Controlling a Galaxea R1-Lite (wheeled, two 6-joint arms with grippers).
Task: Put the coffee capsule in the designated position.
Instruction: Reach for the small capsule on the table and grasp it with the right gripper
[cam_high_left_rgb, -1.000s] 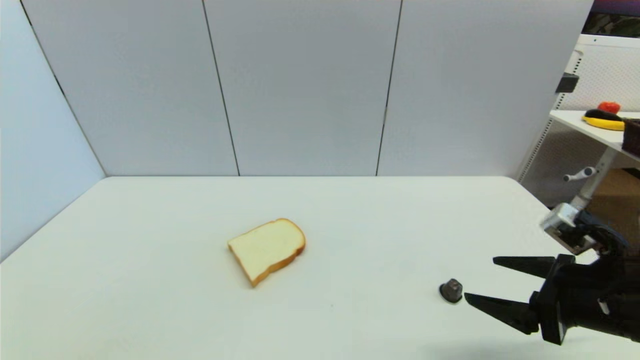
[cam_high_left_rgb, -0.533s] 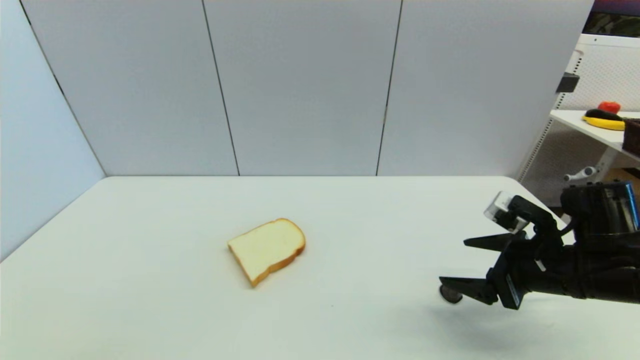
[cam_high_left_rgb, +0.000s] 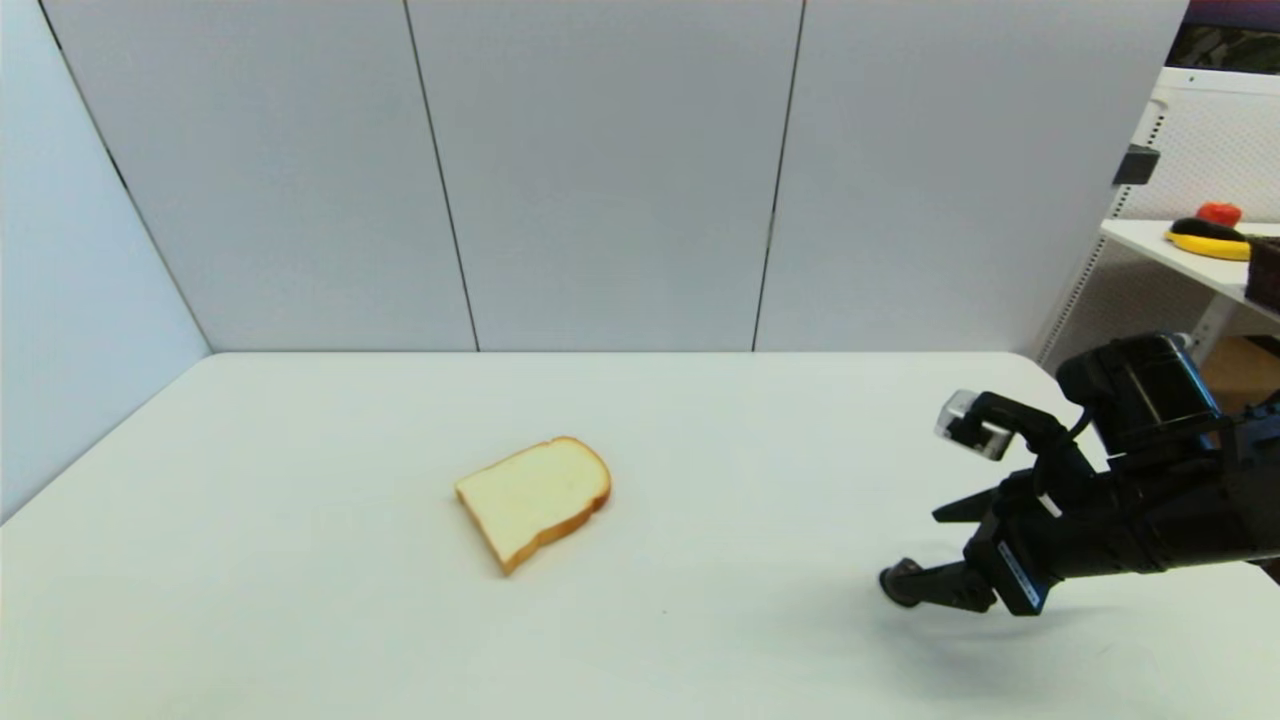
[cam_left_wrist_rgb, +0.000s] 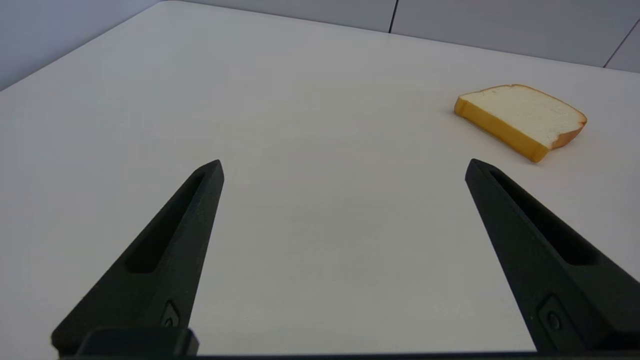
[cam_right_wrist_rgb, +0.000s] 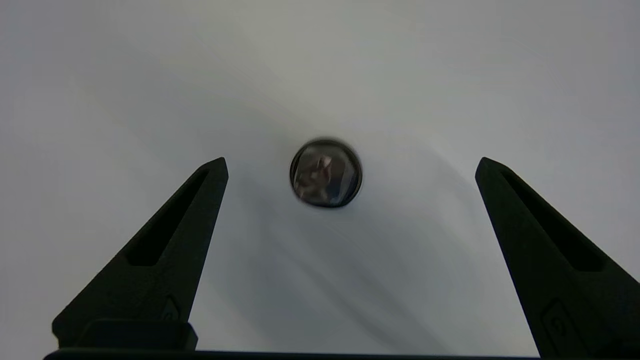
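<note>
1. The left gripper (cam_left_wrist_rgb: 344, 167) is out of the head view; its wrist view shows its 2 black fingers (cam_left_wrist_rgb: 165, 250) spread wide apart over the bare white surface (cam_left_wrist_rgb: 300, 100), with nothing between them.
2. A bread slice (cam_high_left_rgb: 533, 497) lies flat near the middle of the surface, well apart from both grippers; in the left wrist view it sits beyond the fingertips, off to one side (cam_left_wrist_rgb: 520, 119).
3. The coffee capsule (cam_high_left_rgb: 899, 583) rests on the surface at the robot's right, near the front edge, well to the right of the bread slice.
4. The right arm reaches in from the right edge of the head view, its forearm sloping down toward the surface and its wrist tilted so that the right gripper (cam_high_left_rgb: 915, 555) points down and leftward over the capsule.
5. In the right wrist view the right gripper is open: the capsule (cam_right_wrist_rgb: 325, 173) sits between the 2 fingers (cam_right_wrist_rgb: 165, 250), touching neither, level with the tips.
</note>
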